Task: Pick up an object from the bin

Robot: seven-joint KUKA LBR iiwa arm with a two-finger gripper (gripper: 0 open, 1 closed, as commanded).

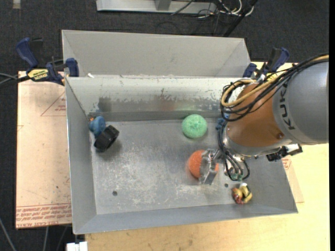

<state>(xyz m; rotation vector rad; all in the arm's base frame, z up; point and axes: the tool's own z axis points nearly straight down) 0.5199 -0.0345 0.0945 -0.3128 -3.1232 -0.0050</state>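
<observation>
Orange ball (194,164) beside gripper (208,172); perhaps touching

Green ball (194,126): far side, right of middle.
Blue-and-black object (103,134): far left, alone.
Small yellow-and-red object (242,194): near right corner.

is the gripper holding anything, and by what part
It cannot be told. The gripper is down at the side of the orange ball nearest the arm, but no hold on it shows.

Grey KUKA arm (309,103), black lettering; orange wrist cover (251,127) with yellow and black cables (234,90) looped at eleven o'clock; silvery gripper (208,170).
</observation>
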